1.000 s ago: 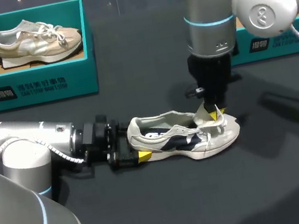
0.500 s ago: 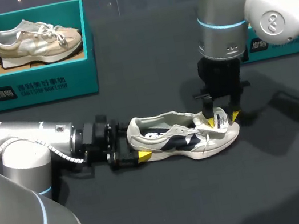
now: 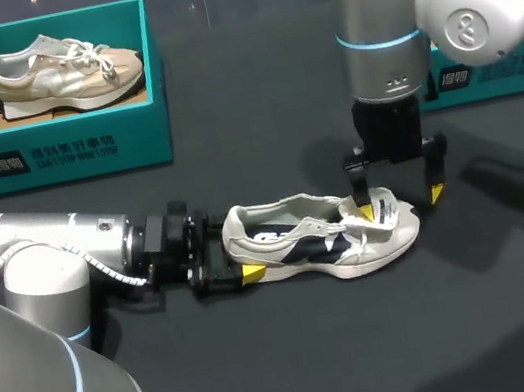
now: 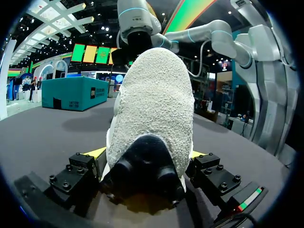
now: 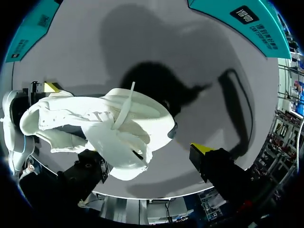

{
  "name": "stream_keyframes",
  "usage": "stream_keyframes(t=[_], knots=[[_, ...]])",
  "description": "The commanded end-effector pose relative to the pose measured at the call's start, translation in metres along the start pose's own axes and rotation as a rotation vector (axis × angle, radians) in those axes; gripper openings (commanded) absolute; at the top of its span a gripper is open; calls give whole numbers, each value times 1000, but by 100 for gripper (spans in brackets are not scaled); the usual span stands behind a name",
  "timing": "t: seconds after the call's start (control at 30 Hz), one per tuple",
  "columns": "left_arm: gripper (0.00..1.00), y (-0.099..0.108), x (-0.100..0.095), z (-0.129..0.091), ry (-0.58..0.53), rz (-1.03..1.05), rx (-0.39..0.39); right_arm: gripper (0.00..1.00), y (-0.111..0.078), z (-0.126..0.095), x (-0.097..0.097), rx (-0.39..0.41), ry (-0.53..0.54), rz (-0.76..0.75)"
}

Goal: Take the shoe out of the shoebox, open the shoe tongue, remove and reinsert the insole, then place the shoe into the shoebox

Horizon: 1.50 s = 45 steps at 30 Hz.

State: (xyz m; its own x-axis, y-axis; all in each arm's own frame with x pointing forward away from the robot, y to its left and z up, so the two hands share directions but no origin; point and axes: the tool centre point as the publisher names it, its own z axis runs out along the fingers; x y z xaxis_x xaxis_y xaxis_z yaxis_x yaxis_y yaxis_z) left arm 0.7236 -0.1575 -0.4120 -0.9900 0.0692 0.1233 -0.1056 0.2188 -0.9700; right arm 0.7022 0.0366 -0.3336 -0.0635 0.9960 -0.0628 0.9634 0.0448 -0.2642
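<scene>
Because the left gripper (image 3: 238, 259) has its two fingers pressed against the heel from both sides, the white shoe (image 3: 326, 241) is pinned on its sole, its long axis running straight out from those fingers toward the toe. In the left wrist view the heel (image 4: 152, 109) fills the gap between the yellow tips, with nothing else in the grasp.

The right gripper (image 3: 401, 200) hangs over the far end of the shoe with its fingers spread wide and holding nothing. One finger stands against the raised tongue (image 3: 371, 209); the other is out past the toe, clear of the shoe and over bare table (image 3: 303, 371). The right wrist view shows the same: the tongue (image 5: 123, 152) lies beside one finger, in the open gap between the two.

So the right arm is the free one for the insole. The mouth of the shoe (image 3: 278, 229) lies back from its fingers, along the shoe's axis toward the left gripper (a short shift heelward, I judge, then down).

The dark table is flat and matte, with open room all round the shoe. A teal shoebox (image 3: 489, 73) sits behind the right arm, and another box (image 3: 62, 155), well apart, holds a tan shoe (image 3: 62, 69).
</scene>
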Motion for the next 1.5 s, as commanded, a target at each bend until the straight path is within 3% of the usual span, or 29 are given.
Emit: stream_keyframes(t=[0.03, 0.37, 0.57, 0.73, 0.77, 0.83, 0.87, 0.9, 1.03, 1.1, 1.13, 1.5], knots=[[0, 2, 1, 0, -1, -1, 0, 100, -15, -40, 0, -47, -65, -8], [0, 2, 1, 0, -1, -1, 0, 100, -23, -94, 15, -132, -158, -145], [0, 2, 1, 0, -1, -1, 0, 100, -29, -127, 46, -221, -241, -390], [0, 2, 1, 0, -1, -1, 0, 100, -23, -146, 82, -245, -280, -622], [0, 2, 1, 0, -1, -1, 0, 95, -21, -149, 89, -250, -288, -667], [0, 2, 1, 0, -1, -1, 0, 46, -18, -153, 103, -274, -291, -758], [0, 2, 1, 0, -1, -1, 0, 13, -17, -155, 109, -290, -288, -808], [0, 2, 1, 0, -1, -1, 0, 0, -17, -156, 115, -301, -289, -857], [0, 2, 1, 0, -1, -1, 0, 0, -16, -159, 138, -350, -294, -1049], [0, 2, 1, 0, -1, -1, 0, 0, -19, -157, 145, -377, -245, -1175], [0, 2, 1, 0, -1, -1, 0, 0, -18, -153, 147, -321, -225, -1160], [0, 2, 1, 0, -1, -1, 0, 0, -18, -153, 147, -321, -225, -1160]])
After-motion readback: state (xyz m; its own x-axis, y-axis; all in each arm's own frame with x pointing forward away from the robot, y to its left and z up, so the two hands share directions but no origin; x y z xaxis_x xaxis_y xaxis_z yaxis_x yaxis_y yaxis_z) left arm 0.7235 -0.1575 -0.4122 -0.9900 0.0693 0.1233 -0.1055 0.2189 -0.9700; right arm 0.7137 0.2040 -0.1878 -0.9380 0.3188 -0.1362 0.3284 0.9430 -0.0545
